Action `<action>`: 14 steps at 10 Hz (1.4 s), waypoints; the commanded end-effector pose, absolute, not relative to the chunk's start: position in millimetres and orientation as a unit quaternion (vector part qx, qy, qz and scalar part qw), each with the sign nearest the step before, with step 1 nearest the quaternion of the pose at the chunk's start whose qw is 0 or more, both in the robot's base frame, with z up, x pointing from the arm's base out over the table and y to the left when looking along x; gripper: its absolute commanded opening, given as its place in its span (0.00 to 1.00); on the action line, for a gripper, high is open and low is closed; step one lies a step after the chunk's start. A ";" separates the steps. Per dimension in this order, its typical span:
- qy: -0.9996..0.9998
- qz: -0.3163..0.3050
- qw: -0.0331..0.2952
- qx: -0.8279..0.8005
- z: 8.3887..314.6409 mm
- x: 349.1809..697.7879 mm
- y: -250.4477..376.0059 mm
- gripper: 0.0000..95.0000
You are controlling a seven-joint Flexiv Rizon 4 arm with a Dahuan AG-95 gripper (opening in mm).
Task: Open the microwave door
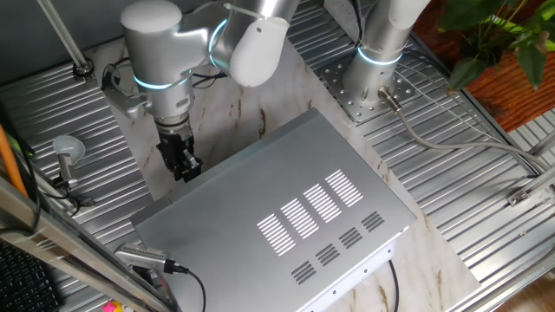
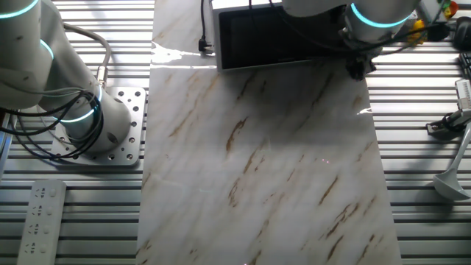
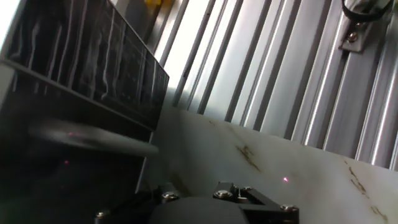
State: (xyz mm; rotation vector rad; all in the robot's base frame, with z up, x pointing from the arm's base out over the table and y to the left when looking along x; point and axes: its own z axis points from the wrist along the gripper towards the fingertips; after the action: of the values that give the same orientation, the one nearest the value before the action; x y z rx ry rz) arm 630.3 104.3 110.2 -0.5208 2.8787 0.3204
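— Surface items? 
— One marble-patterned board (image 2: 272,169), white with brown veins, lying on the ribbed metal table (image 2: 419,221).
— Left of the board? 
— One white power strip (image 2: 38,221), flat on the ribs.
— Right edge? 
— One grey ladle-like utensil (image 2: 450,180), one black clip-like piece (image 2: 445,126) just above it.
— Elsewhere? 
— Green plant leaves (image 1: 486,35) in a corner.

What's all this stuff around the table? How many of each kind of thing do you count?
Robot arm: 1
Microwave: 1
Power strip: 1
Potted plant: 1
Total: 4
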 end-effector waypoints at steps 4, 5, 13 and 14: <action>0.974 0.131 0.095 -0.156 107.9 640.8 125.9 0.60; 0.975 0.131 0.094 -0.153 109.6 642.1 130.6 0.60; 0.976 0.116 0.091 -0.159 111.9 640.3 127.5 0.40; 0.977 0.117 0.091 -0.155 109.7 637.6 119.0 0.40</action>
State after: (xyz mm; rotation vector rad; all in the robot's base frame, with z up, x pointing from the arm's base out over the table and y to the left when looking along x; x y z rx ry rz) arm 637.7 116.8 108.4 -0.4731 2.8958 0.3442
